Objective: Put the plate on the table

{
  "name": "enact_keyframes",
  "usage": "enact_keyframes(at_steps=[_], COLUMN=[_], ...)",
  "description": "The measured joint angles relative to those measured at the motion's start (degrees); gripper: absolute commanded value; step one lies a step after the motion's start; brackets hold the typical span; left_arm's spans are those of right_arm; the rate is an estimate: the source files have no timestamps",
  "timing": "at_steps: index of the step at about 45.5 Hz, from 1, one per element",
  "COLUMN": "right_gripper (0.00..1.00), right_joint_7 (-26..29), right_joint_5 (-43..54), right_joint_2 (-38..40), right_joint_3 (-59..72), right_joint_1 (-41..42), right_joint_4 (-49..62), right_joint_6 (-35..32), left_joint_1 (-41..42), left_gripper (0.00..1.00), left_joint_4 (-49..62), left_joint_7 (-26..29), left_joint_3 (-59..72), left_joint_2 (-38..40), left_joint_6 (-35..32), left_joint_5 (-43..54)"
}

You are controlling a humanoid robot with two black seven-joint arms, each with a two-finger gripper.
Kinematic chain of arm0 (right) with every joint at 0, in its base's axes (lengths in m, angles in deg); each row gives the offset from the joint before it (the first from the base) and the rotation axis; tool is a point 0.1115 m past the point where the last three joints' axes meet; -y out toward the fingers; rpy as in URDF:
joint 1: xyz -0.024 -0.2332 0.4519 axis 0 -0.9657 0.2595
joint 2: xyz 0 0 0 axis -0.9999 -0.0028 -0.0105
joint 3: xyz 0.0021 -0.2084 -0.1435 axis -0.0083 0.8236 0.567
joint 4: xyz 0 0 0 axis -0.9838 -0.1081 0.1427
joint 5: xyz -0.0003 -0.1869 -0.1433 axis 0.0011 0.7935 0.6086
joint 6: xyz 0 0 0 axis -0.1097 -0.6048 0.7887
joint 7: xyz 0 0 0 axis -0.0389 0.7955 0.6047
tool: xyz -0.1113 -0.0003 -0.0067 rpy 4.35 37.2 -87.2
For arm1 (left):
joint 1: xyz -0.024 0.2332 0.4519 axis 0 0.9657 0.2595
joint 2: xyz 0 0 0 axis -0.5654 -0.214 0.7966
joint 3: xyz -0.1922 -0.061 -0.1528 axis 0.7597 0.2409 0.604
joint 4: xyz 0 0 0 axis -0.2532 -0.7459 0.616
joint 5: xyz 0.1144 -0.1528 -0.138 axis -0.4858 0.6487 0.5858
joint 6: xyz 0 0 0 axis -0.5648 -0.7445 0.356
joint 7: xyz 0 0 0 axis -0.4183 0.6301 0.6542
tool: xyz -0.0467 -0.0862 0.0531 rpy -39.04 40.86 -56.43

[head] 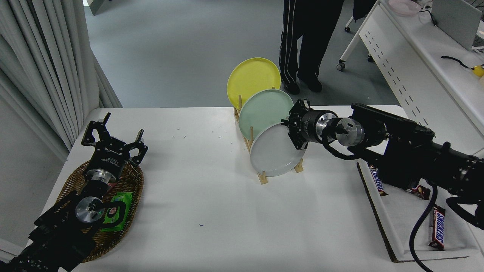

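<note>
The light grey plate [274, 153] stands on edge in the front slot of a wooden rack [262, 176] on the white table [211, 204]. Behind it stand a mint green plate [264, 107] and a yellow plate [251, 79]. My right gripper [292, 126] reaches in from the right and sits at the grey plate's upper right rim, its fingers close around the rim. Whether they pinch the rim cannot be told. My left gripper [113, 134] is parked at the lower left over a wicker basket, fingers spread open and empty.
The wicker basket [130, 189] holds a green packet [117, 211]. A flat tray [401, 223] with chocolate bars [438, 228] lies at the right, under my right arm. A person's legs [302, 45] stand beyond the far edge. A white perforated desk [408, 56] is at the top right.
</note>
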Motion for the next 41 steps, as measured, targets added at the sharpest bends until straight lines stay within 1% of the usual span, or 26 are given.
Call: enact_keyframes(at_steps=[10, 18, 29, 41], right_gripper=[0.0, 0.0, 0.0, 0.0], right_joint_7=[1.9, 3.5, 6.2, 7.4], right_joint_5=[-1.0, -5.0, -11.6, -17.3], right_joint_2=[2.3, 4.5, 6.9, 8.5], right_joint_3=[-2.2, -3.0, -3.9, -5.5], right_joint_1=[3.0, 5.7, 10.0, 12.9], right_joint_4=[-0.8, -3.1, -7.7, -12.0], right_joint_6=[0.0, 0.9, 5.9, 11.8], left_joint_1=[0.0, 0.0, 0.0, 0.0], left_gripper=[1.0, 1.0, 1.0, 1.0], left_joint_4=[0.0, 0.0, 0.0, 0.0], left_joint_7=[0.0, 0.0, 0.0, 0.0], left_joint_3=[0.0, 0.0, 0.0, 0.0], left_joint_2=[0.0, 0.0, 0.0, 0.0], left_joint_6=[0.0, -0.1, -0.1, 0.0], left_joint_5=[0.0, 0.0, 0.0, 0.0])
